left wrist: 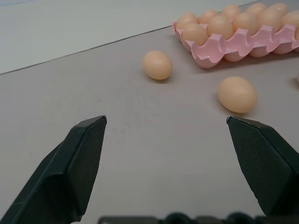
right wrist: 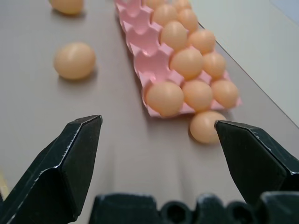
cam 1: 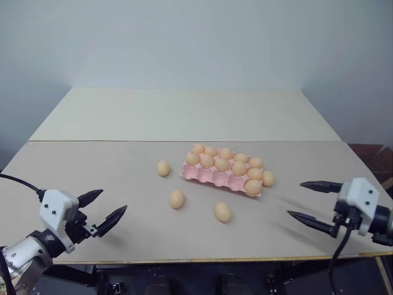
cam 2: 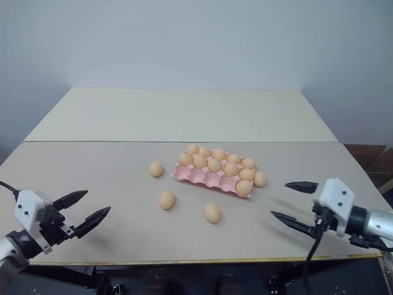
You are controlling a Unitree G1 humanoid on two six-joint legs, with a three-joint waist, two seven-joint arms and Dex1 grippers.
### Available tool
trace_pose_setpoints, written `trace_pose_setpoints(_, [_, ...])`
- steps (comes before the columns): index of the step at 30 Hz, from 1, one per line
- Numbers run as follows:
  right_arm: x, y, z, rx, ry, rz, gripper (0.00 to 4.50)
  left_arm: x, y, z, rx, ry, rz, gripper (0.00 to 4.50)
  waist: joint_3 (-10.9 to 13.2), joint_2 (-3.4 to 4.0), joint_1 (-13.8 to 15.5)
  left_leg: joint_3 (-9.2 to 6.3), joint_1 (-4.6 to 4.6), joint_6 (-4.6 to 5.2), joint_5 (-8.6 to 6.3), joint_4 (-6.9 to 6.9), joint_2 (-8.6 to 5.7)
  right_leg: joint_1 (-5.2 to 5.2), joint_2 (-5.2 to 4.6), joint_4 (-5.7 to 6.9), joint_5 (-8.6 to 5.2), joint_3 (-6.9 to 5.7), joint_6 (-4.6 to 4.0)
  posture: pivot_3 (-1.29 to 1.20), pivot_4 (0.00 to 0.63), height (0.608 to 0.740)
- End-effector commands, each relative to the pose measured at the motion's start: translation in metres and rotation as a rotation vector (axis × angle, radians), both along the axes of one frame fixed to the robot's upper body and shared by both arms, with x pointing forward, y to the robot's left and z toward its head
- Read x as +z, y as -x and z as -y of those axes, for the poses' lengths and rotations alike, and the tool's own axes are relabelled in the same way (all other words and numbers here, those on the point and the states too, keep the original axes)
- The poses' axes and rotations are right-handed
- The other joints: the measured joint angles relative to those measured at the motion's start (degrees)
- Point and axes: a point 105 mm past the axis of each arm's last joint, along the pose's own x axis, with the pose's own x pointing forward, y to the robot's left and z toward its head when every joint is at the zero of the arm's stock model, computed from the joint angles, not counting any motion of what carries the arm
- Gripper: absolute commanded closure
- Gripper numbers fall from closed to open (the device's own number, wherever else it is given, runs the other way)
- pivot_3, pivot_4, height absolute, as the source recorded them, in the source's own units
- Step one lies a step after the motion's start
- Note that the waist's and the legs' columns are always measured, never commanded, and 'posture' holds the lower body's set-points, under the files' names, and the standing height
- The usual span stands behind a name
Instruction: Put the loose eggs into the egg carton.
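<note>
Egg carton [left wrist: 243, 42] cut off (perhaps a third hidden)

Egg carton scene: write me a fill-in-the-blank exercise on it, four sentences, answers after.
1. The number of loose eggs lying on the table outside the carton is ____.
2. The colour of the egg carton is ____.
3. The carton's empty cups are in the row ____ to the robot.
4. The jaws of the left claw and the right claw both stand ____.

Missing words: four; pink; nearest; open
</note>
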Motion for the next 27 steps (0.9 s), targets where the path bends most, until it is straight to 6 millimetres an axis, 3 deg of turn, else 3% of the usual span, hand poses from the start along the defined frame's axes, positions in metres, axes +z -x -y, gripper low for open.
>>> trace_pose_setpoints(1, [0.006, 0.004, -0.026, 0.038, 0.013, 0.010, 0.00, 0.010, -0.002, 0.005, -0.061, -0.009, 0.052, 0.03, 0.05, -0.09, 0.00, 0.00, -0.03, 0.02, 0.01, 0.00, 0.00, 0.00, 0.00, -0.02, 0.00, -0.01, 0.00, 0.00, 0.150, 0.740])
trace_pose_setpoints(6, [-0.006, -0.007, -0.034, -0.033, 0.110, 0.006, 0.00, 0.011, -0.002, 0.014, -0.128, 0.002, 0.061, 0.03, 0.11, -0.20, 0.00, 0.02, -0.15, 0.27, 0.16, 0.00, -0.02, -0.12, -0.03, -0.05, 0.00, 0.01, 0.00, 0.00, 0.150, 0.740])
trace_pose_setpoints(14, [-0.005, -0.055, 0.003, -0.151, 0.224, 0.082, 0.00, 0.010, -0.004, 0.022, -0.172, 0.029, 0.063, 0.03, 0.14, -0.25, -0.03, 0.06, -0.23, 0.41, 0.24, 0.01, -0.02, -0.23, -0.01, -0.02, 0.01, 0.02, 0.00, 0.00, 0.150, 0.740])
trace_pose_setpoints(22, [-0.028, -0.098, 0.014, -0.120, 0.288, 0.080, 0.00, 0.010, 0.002, 0.034, -0.232, 0.053, 0.059, 0.03, 0.15, -0.25, -0.45, 0.12, -0.45, 0.43, 0.25, 0.01, 0.05, -0.50, 0.22, 0.05, 0.04, 0.21, -0.03, 0.00, 0.150, 0.740])
trace_pose_setpoints(27, [-0.036, -0.111, 0.016, -0.097, 0.310, 0.084, 0.00, 0.011, 0.004, 0.031, -0.214, 0.050, 0.061, 0.03, 0.15, -0.25, -0.40, 0.19, -0.46, 0.44, 0.26, 0.01, 0.05, -0.54, 0.23, 0.08, 0.07, 0.30, -0.02, 0.00, 0.150, 0.740])
